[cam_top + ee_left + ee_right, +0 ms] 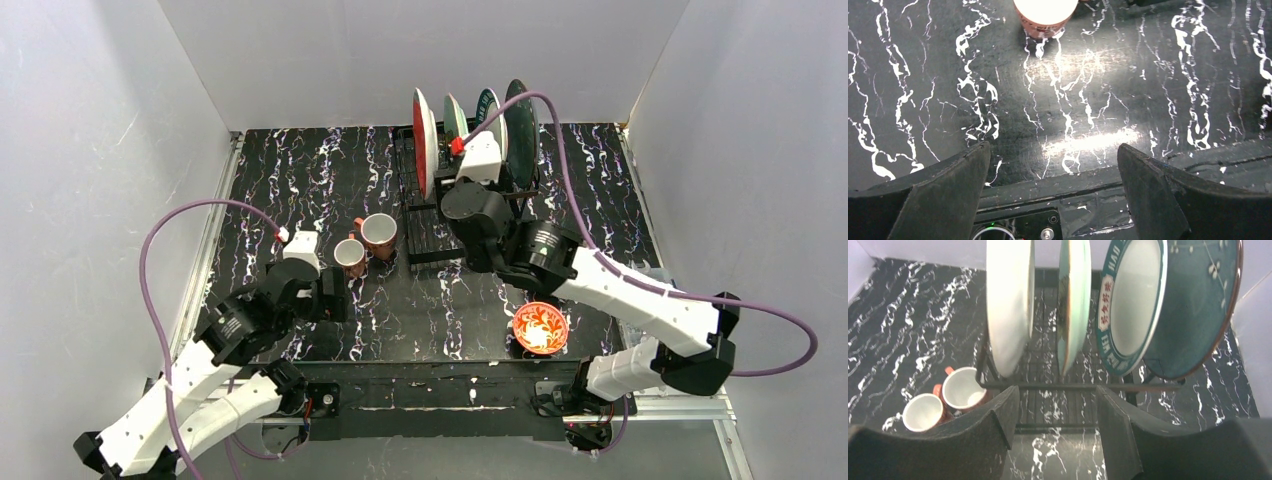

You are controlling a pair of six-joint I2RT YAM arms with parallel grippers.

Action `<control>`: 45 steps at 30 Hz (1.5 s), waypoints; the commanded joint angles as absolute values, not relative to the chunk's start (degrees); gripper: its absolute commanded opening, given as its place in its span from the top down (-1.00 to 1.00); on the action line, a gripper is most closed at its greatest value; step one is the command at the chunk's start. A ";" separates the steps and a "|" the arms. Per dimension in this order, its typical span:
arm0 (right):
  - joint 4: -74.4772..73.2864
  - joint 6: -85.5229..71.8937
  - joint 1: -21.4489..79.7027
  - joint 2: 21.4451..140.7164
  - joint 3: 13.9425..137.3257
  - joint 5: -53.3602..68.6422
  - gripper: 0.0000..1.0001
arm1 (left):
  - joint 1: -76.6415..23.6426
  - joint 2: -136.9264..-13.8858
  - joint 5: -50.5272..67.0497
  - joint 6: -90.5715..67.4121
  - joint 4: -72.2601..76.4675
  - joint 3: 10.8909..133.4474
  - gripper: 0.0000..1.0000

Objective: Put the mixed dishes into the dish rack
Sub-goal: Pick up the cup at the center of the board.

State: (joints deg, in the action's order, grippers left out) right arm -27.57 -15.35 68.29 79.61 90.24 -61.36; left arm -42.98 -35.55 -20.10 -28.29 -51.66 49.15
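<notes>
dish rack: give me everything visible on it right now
The dish rack is black wire: a flat rectangular grid base with upright slots at its far end. It sits flat on the black marbled table. Four plates stand on edge in the slots: red-faced plate, pale green plate, teal-rimmed white plate, dark teal plate. No dishes show on the visible grid. A terracotta mug stands just left; contact unclear. The right pincer hovers open above the base.
</notes>
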 commanded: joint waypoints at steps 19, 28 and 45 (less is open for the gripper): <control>-27.66 -26.67 68.55 62.79 63.12 -41.63 -0.29 | -28.46 -59.81 -17.97 -30.89 -47.81 56.76 -0.71; -24.48 -27.33 68.56 58.70 57.59 -38.28 -0.24 | -21.76 -68.55 -14.43 -20.78 -47.91 64.94 -0.45; -23.81 -25.81 68.55 53.16 53.50 -34.50 -0.22 | -17.94 -85.01 -9.32 -13.37 -45.31 71.97 -0.07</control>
